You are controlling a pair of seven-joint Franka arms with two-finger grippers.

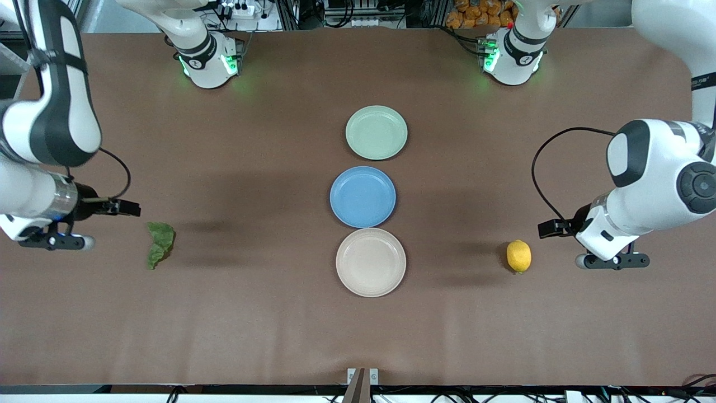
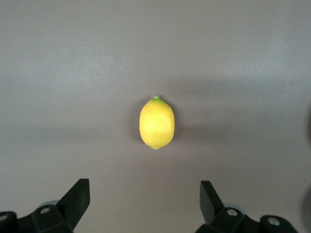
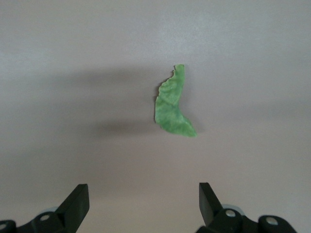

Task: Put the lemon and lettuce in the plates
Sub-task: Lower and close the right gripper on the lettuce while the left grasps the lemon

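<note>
Three plates stood in a row at mid-tabletop (image 1: 224, 336): pale green plate (image 1: 376, 132) farthest from the front camera, blue plate (image 1: 362, 196) between, beige plate (image 1: 371, 262) nearest. The lemon (image 1: 518, 256) lay toward the left arm's end, the lettuce (image 1: 160, 243) toward the right arm's end. The left tool (image 2: 145, 203) hung open beside the lemon; the right tool (image 3: 144, 205) hung open beside the lettuce.

No text, label, brand or number can be read with certainty here. Small dark lettering stands on the white upper link of the left arm (image 1: 702, 83), but its letters are too tiny to make out.
</note>
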